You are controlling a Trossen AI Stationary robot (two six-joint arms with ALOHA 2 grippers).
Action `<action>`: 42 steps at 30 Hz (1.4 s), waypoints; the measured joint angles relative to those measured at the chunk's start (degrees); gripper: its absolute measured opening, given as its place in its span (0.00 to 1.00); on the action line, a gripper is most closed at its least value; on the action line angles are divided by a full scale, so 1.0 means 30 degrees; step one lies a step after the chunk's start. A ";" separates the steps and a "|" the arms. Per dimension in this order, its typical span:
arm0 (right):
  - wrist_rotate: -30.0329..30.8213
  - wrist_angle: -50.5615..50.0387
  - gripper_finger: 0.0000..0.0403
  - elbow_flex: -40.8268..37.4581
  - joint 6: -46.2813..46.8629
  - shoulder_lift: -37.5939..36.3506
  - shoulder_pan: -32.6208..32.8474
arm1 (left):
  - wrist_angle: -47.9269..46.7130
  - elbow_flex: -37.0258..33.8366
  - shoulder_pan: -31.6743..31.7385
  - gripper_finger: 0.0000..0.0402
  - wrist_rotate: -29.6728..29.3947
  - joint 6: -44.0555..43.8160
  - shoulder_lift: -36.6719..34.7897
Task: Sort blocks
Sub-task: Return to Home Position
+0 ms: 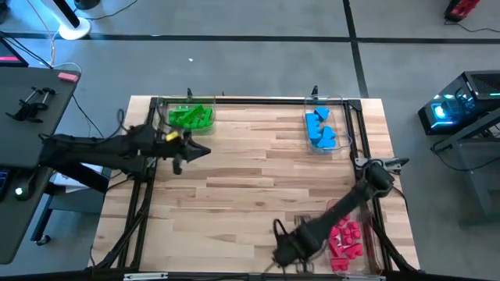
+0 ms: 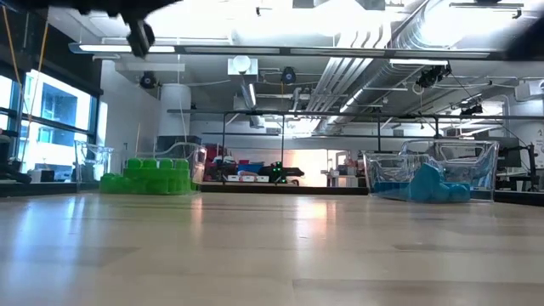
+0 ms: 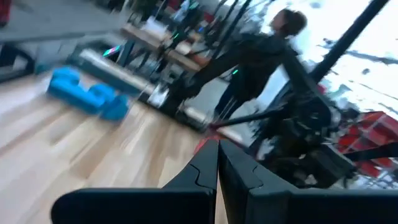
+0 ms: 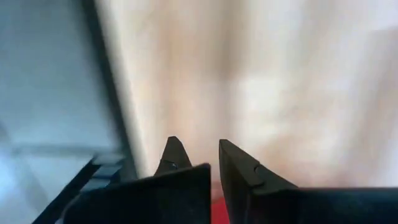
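Note:
The blocks lie in three clear trays. The green ones (image 1: 191,117) are at the far left, the blue ones (image 1: 320,129) at the far right, and the red ones (image 1: 346,238) at the near right. My left gripper (image 1: 205,151) is shut and points level toward the table's right, just near of the green tray; nothing is between its fingers (image 3: 217,149). My right gripper (image 1: 277,228) points steeply down over bare wood, left of the red tray and near the front edge. Its fingers (image 4: 198,146) leave only a thin slit. A sliver of red shows low in that slit; I cannot tell what it is.
A dark metal frame (image 1: 258,100) runs along the table's far edge and sides. The middle of the wooden top (image 1: 258,172) is bare. Beyond the table a person (image 3: 273,50) stands among benches. A desk with gear (image 1: 31,101) sits off the left side.

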 joint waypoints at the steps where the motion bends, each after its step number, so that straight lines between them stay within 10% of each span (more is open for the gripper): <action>1: 0.1109 -0.0776 0.00 0.0672 -0.0172 0.0000 -0.0383 | -0.0087 0.0094 -0.0007 0.00 0.0175 0.0195 -0.0411; 7: 0.5988 -0.4057 0.00 0.4433 -0.0793 -0.0109 -0.3201 | 0.0773 -0.1687 -0.0508 0.00 0.0147 0.0661 -0.3290; 18: 0.8885 -0.0845 0.00 0.6338 -0.2001 -0.4110 -0.7468 | 0.8770 -0.9267 -0.2169 0.00 -0.2598 -0.2993 -0.5975; 31: 1.2031 -0.3748 0.00 0.6241 0.1535 -0.8598 -0.7685 | 0.7532 -0.9627 -0.2142 0.00 -0.2682 -0.2428 -0.5979; 35: 1.2001 -0.2836 0.00 0.2510 0.3479 -1.1054 -0.6869 | 0.7573 -0.9627 -0.2142 0.00 -0.2675 -0.2435 -0.5986; 42: 0.9669 0.9788 0.00 -1.2158 0.3535 -1.8589 -0.7071 | 0.7590 -0.9627 -0.2142 0.00 -0.2668 -0.2435 -0.5986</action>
